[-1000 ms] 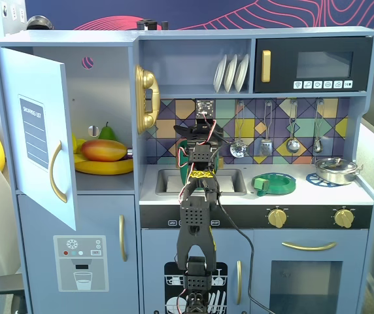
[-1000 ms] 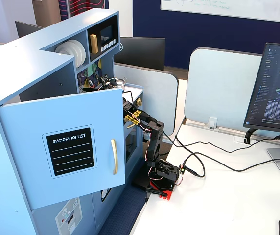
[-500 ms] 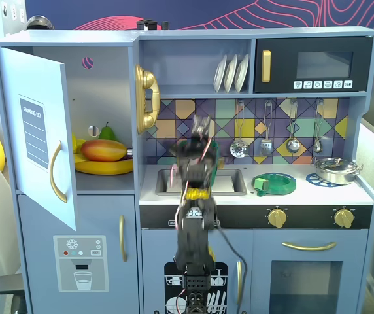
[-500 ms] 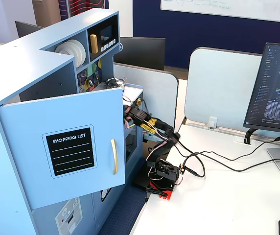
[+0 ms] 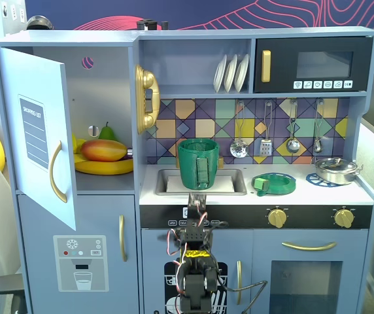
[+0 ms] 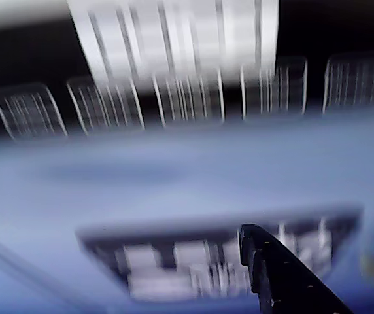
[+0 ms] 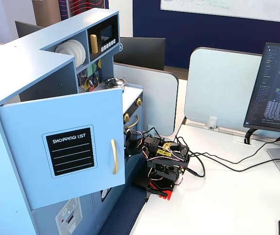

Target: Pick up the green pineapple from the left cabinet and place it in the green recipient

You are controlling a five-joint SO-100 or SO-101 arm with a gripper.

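The left cabinet [image 5: 102, 85] stands open, its door [image 5: 40, 140] swung out with the dark list sticker and gold handle; the door also shows in a fixed view [image 7: 71, 152]. Inside, a small dark green fruit, the green pineapple [image 5: 107, 132], peeks up behind a mango [image 5: 103, 150] on a banana. The green recipient [image 5: 199, 163] stands upright in the sink. My arm [image 5: 195, 261] is folded low in front of the kitchen, with the gripper [image 5: 197, 204] just below the counter edge. The blurred wrist view shows only one black finger [image 6: 272, 275], so the jaws' gap is hidden.
A flat green-and-blue dish [image 5: 274, 183] and a steel pot [image 5: 336, 170] sit on the counter right of the sink. A gold toy phone [image 5: 146, 98] hangs beside the cabinet. The arm's base and cables [image 7: 162, 166] rest on a white desk, with a monitor [image 7: 274, 93] at the right.
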